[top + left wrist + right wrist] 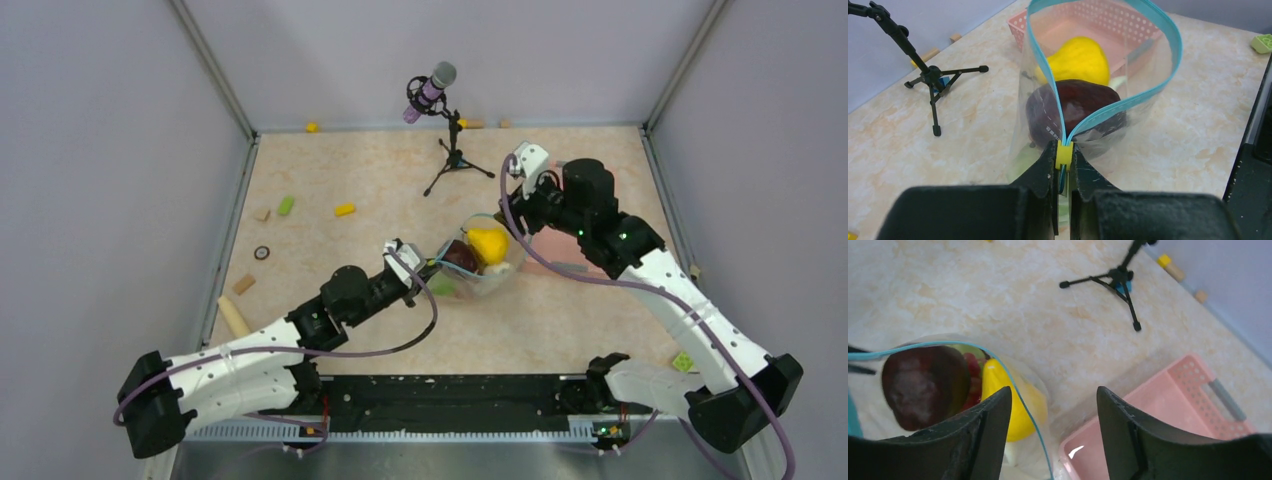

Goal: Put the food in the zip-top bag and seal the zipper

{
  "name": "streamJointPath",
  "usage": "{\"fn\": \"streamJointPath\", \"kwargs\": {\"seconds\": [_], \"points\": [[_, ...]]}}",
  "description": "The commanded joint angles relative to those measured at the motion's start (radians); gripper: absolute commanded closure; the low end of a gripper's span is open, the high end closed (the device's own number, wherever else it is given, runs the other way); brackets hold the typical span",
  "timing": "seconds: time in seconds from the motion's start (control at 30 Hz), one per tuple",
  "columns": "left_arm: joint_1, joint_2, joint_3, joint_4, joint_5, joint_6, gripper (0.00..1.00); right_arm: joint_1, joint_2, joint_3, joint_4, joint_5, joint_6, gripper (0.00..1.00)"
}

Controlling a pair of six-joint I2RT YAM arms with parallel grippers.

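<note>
Zip-top bag clear, mouth wide, food inside; left tool tight on zipper, right tool apart.

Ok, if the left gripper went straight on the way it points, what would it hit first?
The left gripper, shut on the yellow slider of the zipper, points into the zip-top bag; the dark red piece comes first, likely through the plastic.

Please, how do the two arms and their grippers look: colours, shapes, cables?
The left arm and right arm have white perforated shells, black joints, purple cables. Left gripper and right gripper: black wedge-shaped fingers.
</note>
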Motion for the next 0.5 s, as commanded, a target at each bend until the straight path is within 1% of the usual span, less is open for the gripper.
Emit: {"fn": "streamJointPath", "kwargs": {"seconds": [0.0, 0.1, 0.13, 0.2, 0.3, 0.4, 0.47], "points": [[0.005, 0.008, 0.076, -0.030, 0.006, 0.010, 1.00, -0.004, -0.039, 0.076, 0.037, -0.397, -0.385, 0.33], [0.005, 0.002, 0.082, -0.026, 0.001, -0.010, 1.00, -0.003, -0.021, 0.072, 0.032, -0.699, -0.534, 0.27], [0.006, -0.001, 0.086, -0.023, -0.009, -0.020, 1.00, -0.001, -0.004, 0.079, 0.022, -0.771, -0.547, 0.27], [0.008, -0.003, 0.100, -0.034, -0.030, -0.038, 1.00, 0.008, 0.034, 0.107, -0.011, -0.869, -0.560, 0.26], [0.008, 0.009, 0.129, -0.068, -0.040, -0.061, 1.00, 0.039, 0.090, 0.145, -0.050, -0.943, -0.583, 0.26], [0.010, 0.036, 0.156, -0.083, -0.084, -0.077, 1.00, 0.076, 0.130, 0.159, -0.103, -0.929, -0.669, 0.25], [0.010, 0.056, 0.175, -0.100, -0.098, -0.110, 1.00, 0.084, 0.151, 0.158, -0.106, -0.920, -0.683, 0.25]]}}
